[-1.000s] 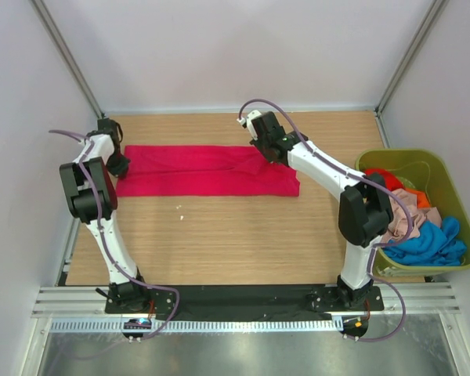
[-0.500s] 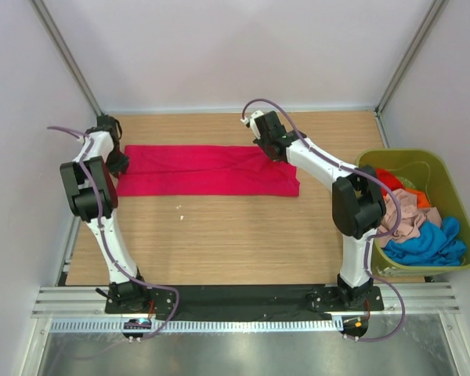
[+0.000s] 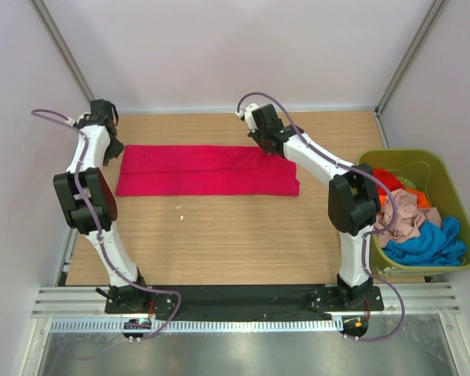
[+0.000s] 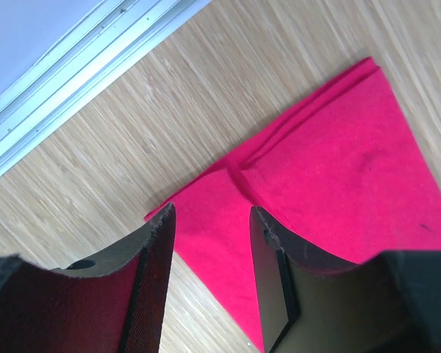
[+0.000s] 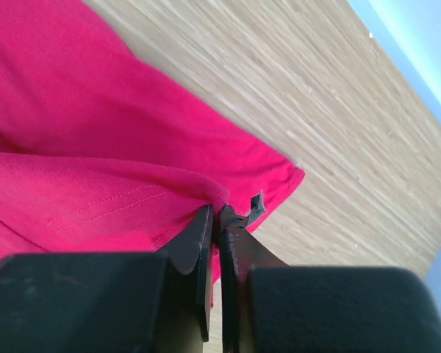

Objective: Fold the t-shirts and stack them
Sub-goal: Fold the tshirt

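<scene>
A crimson-red t-shirt (image 3: 204, 170) lies folded into a long strip across the table (image 3: 219, 227). My left gripper (image 3: 115, 151) hovers open just above its far-left corner. In the left wrist view the cloth (image 4: 331, 169) lies flat on the wood under the spread gripper (image 4: 209, 220), which holds nothing. My right gripper (image 3: 268, 149) is at the strip's far edge, right of centre. The right wrist view shows it (image 5: 217, 213) shut on a small raised fold of the crimson-red t-shirt (image 5: 95, 147). The orange-red (image 3: 388, 178), beige-pink (image 3: 403, 211) and blue (image 3: 431, 243) t-shirts are heaped at the right.
An olive-green tub (image 3: 374, 160) at the table's right edge holds the heaped shirts. A metal rail (image 4: 81, 59) runs along the back wall close to the left gripper. White walls enclose the table on three sides.
My left gripper has opened, let go of the shirt's left end and risen. The right gripper stays pinched on the far edge, shifted slightly toward the far wall.
</scene>
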You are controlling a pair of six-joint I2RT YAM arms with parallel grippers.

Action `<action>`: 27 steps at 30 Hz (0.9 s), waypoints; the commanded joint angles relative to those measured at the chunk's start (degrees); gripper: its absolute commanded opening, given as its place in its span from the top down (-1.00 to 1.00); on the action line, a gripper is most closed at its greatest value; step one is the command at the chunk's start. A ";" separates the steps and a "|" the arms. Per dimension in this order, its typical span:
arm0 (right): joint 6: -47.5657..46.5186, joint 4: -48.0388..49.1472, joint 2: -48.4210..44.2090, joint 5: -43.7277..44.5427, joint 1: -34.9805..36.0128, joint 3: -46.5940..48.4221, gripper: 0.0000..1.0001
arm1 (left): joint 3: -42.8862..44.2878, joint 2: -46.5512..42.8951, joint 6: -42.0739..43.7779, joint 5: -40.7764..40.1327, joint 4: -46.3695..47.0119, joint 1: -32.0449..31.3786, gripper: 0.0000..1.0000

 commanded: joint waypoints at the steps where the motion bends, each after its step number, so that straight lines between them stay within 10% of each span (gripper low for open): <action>1: -2.14 2.11 2.02 0.16 -0.01 3.42 0.77 | -1.04 -2.96 1.36 -0.46 0.46 -0.30 0.06; 4: -1.27 1.41 3.08 3.40 -0.10 5.17 0.18 | -2.62 -5.06 2.06 3.14 1.77 -1.26 0.04; 10: 9.60 -5.18 0.80 6.58 -1.23 8.08 -0.12 | -6.58 -9.56 3.21 11.32 5.82 -5.47 -0.03; 18: 20.97 -8.71 -6.14 -9.48 -4.23 0.89 0.40 | -15.98 -14.30 7.85 29.17 16.26 -19.69 0.01; 27: 29.57 1.14 -1.58 -25.05 -10.64 -5.54 0.09 | -13.09 -6.58 9.19 33.82 22.69 -32.38 0.08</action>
